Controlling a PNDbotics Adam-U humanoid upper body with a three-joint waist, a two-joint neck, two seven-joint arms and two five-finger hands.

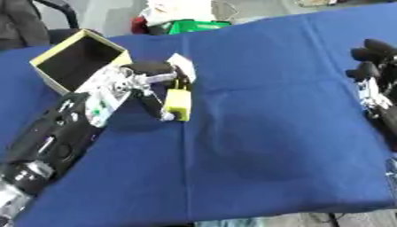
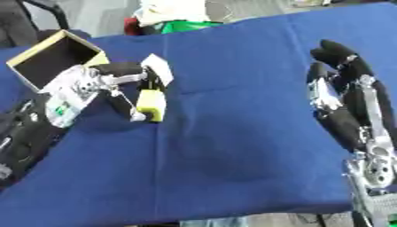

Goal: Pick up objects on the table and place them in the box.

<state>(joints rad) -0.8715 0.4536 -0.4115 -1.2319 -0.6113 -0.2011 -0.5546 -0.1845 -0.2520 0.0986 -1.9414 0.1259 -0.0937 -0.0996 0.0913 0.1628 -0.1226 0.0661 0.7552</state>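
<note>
My left arm is closest to me, reaching up from the bottom left corner. My left robot hand (image 1: 143, 82) has its fingers curled around a yellow block, just above the blue surface (image 1: 263, 133). The open box (image 1: 77, 57) sits right beside it, at the far left. My right robot hand (image 2: 345, 93) rests open at the right edge, fingers up.

1. Left arm: entered from the lower left, stretched diagonally toward the upper centre.
2. Left hand (image 1: 138, 82): fingers and thumb curled round a yellow block (image 1: 177, 104), pinching it.
3. Right hand (image 2: 345, 99): rested idle at the right edge, fingers straight, pointing up and away.
</note>
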